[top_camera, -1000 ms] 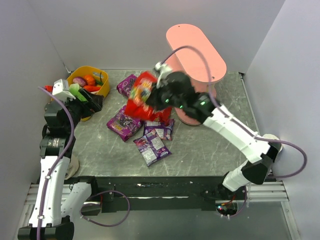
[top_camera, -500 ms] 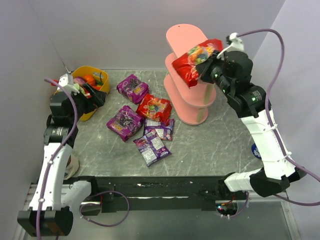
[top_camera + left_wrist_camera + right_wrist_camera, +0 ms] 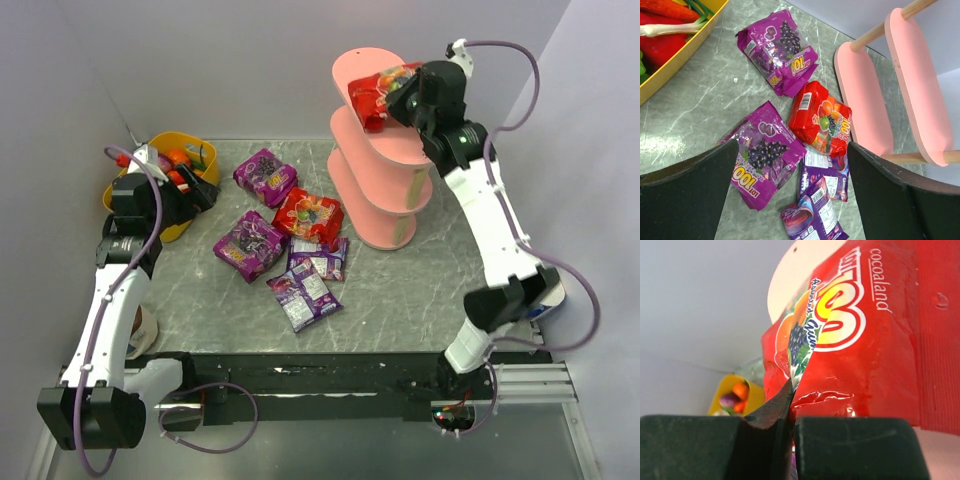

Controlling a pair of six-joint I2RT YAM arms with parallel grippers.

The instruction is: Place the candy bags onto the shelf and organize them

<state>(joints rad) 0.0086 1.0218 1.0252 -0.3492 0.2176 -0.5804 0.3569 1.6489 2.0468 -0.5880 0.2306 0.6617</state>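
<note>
At the upper left of the top view, the yellow basket (image 3: 211, 177) stood on the table (image 3: 420, 290) with toy vegetables (image 3: 178, 160) inside; these were not part of the task. Just beside the basket hovered the left tool (image 3: 192, 196), jaws spread wide and holding nothing. It was angled toward the loose stock, probably so that its wrist camera covered the remaining items. In the centre of the frame, four purple bags (image 3: 248, 243) lay flat on the table around one red bag (image 3: 310, 215), which lay near the foot of the shelf (image 3: 385, 200). All five awaited pickup. The shelf occupied the upper centre-right, and its two lower tiers showed no bags. At the upper right, the right tool (image 3: 398, 98) was closed almost completely, pinching the thin edge of a second red bag (image 3: 375, 92). That edge grip suited the slack film and carried the bag over the top tier for release. Contact with the board could not be confirmed.
</note>
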